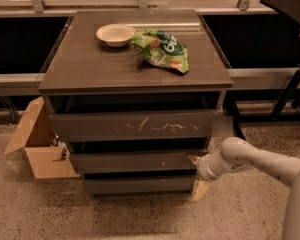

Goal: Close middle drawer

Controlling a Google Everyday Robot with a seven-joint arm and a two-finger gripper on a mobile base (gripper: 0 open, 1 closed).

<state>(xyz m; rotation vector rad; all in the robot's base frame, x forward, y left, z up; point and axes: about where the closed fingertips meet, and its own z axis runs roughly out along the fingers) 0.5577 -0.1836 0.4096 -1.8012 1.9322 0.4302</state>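
The middle drawer (135, 162) is a dark grey-brown flat front with a tiny white speck right of centre. It stands slightly further out than the bottom front (137, 185), with a dark gap above it. My gripper (196, 174) is at the drawer's right end, with its upper fingertip (192, 159) touching the front's right edge and its lower finger (200, 190) hanging beside the bottom drawer. The fingers look spread and hold nothing. My pale arm (260, 161) reaches in from the lower right.
The scratched top drawer (132, 125) stands out the furthest. On the cabinet top (85, 66) are a white bowl (115, 34) and a green snack bag (162, 48). An open cardboard box (37, 146) sits on the floor at the left. A black table leg (285, 96) stands at the right.
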